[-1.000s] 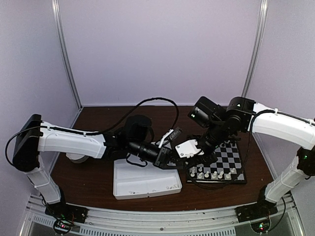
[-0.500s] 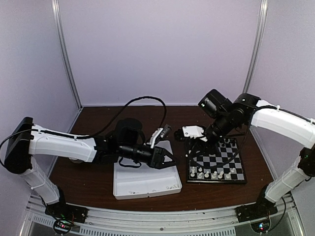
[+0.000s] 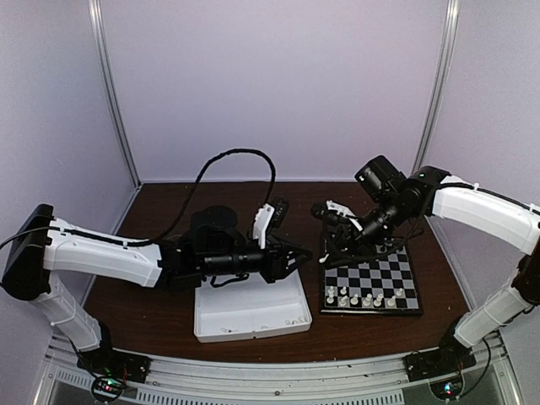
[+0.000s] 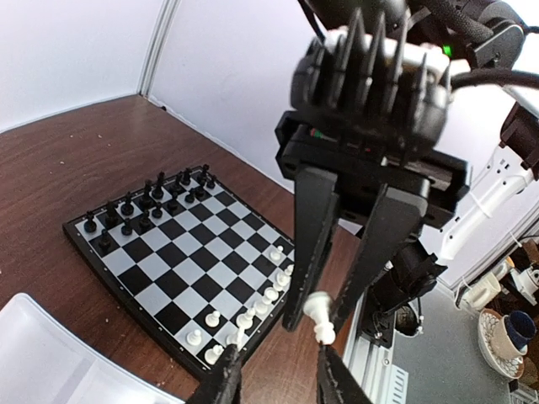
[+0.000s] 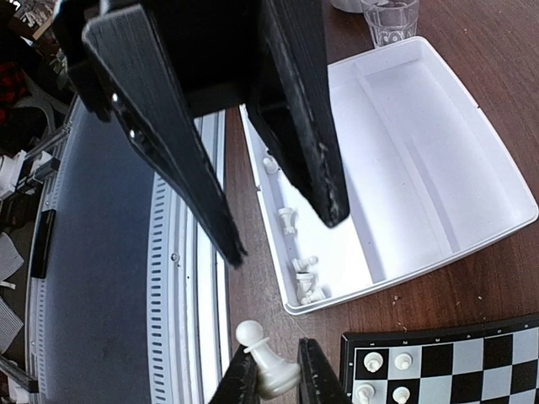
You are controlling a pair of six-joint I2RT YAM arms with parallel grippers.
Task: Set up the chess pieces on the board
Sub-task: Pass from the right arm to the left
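My right gripper (image 5: 275, 347) is shut on a white pawn (image 5: 268, 364) and holds it in the air just left of the board (image 3: 380, 274). In the left wrist view that gripper (image 4: 318, 324) hangs straight ahead with the pawn (image 4: 317, 310) at its fingertips. My left gripper (image 4: 278, 358) is open and empty, its tips just short of the pawn. From above, the left gripper (image 3: 297, 253) faces the right gripper (image 3: 327, 246). The board (image 4: 185, 244) has black pieces (image 4: 143, 210) along the far side and white pieces (image 4: 253, 311) along the near side.
The white three-compartment tray (image 3: 245, 312) lies left of the board, with a few white pieces (image 5: 303, 282) in its narrow compartment. A clear glass (image 5: 392, 17) stands beyond the tray. A black cable (image 3: 236, 160) arcs over the left arm. The slotted rail (image 3: 278, 375) runs along the table's near edge.
A second ago the two grippers met at the board's left edge. They have both moved toward the back, and the left gripper stands open.
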